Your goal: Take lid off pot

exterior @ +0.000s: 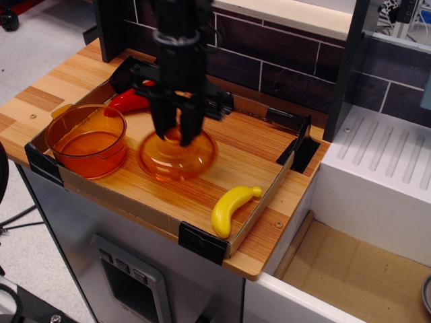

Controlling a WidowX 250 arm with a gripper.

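The lid (178,156) is off — gripped at its knob by the closed fingers (176,134), at the pot's (87,139) three o'clock; only release remains.

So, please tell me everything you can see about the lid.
The lid is round, domed, see-through orange plastic with a paler knob at its centre. It is off the pot and sits to its right over the wooden board, slightly blurred. The gripper closes on its knob from above. Whether it rests on the board is unclear.
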